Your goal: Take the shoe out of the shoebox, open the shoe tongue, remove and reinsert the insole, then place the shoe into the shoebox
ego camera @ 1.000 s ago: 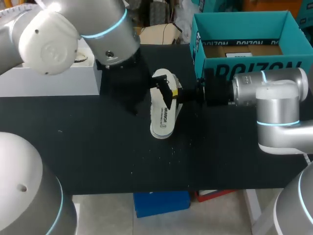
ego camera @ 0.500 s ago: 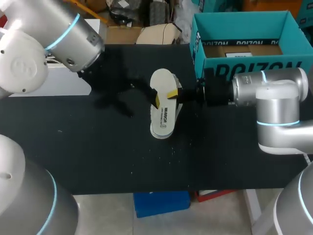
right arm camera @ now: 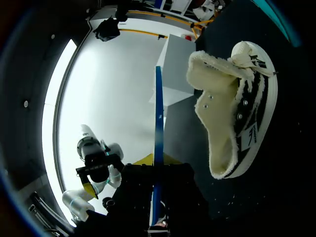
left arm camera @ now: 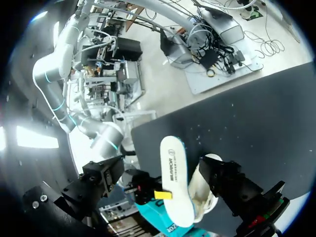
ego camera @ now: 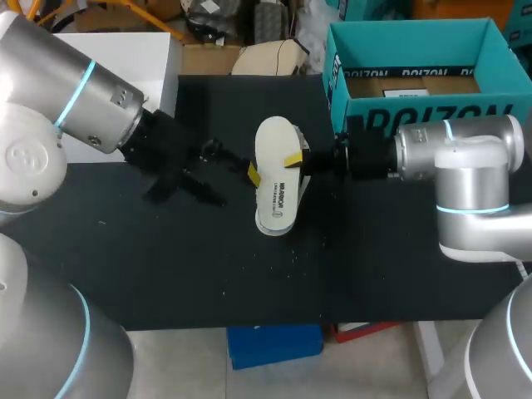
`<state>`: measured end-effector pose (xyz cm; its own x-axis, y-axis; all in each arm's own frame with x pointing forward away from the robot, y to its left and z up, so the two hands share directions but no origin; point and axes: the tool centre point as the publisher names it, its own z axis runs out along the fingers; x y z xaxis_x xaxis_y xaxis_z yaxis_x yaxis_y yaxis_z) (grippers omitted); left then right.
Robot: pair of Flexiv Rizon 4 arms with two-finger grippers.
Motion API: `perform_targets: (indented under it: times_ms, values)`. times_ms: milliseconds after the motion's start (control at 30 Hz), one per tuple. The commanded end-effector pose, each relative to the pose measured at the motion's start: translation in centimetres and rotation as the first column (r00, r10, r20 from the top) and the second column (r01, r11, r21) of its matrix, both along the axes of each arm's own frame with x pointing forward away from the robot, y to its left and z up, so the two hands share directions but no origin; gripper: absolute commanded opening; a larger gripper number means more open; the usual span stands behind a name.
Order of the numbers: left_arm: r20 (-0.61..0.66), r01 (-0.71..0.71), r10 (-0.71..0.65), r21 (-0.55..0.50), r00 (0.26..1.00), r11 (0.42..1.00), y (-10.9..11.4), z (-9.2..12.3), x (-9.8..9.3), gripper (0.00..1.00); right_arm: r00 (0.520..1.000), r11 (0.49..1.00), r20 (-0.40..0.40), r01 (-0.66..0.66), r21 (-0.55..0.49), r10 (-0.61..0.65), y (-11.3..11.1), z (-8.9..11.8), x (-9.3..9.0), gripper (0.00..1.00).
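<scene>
The black table (ego camera: 166,266) fills the middle of the room, with the open teal shoebox (ego camera: 416,118) standing at its far right corner and a white box (ego camera: 141,50) at the far left. The right arm (ego camera: 465,166) comes in level from the right, just in front of the shoebox. Its right gripper (ego camera: 291,160) is pinching the insole (ego camera: 273,179), one yellow tip on the printed white face and the thin blue edge running between the jaws. The insole hangs over the middle of the table, printed side up. The shoe (right arm camera: 232,108) is out of the box, standing on its sole on the table ahead of that gripper and below the insole. It shows cream fleece lining, a black-and-white striped upper and a white sole. From above, the insole hides almost all of it, and whether the two touch I can't make out. The left arm (ego camera: 75,108) reaches in from the left. Its left gripper (ego camera: 245,170) is just beside the insole's far edge, and its jaws are spread wide
</scene>
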<state>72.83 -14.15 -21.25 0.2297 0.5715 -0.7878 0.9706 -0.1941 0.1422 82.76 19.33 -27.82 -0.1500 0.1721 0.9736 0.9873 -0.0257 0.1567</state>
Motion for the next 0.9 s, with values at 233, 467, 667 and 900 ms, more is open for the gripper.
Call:
perform_targets:
  times_ms: [233,467,667,900]
  values:
    - [0.01,-0.006,0.011,-0.446,1.0,0.895,1.7,-1.8,-0.3,1.0,1.0,1.0,0.0,0.002,-0.001,-0.002,0.1,0.0,0.0,0.0]
    - [0.002,-0.034,0.039,-0.438,0.999,0.898,1.9,-2.0,-0.2,1.0,1.0,1.0,0.0,0.002,-0.001,-0.002,0.1,0.0,0.0,0.0]
    - [0.025,-0.041,0.059,-0.447,0.998,0.893,1.8,-2.1,-0.1,1.0,1.0,1.0,0.0,0.002,-0.001,-0.002,0.1,0.0,0.0,0.0]
    - [0.003,-0.136,0.166,-0.555,0.986,0.82,2.1,-3.9,1.9,1.0,1.0,1.0,0.0,0.002,-0.001,-0.002,0.1,0.0,0.0,0.0]
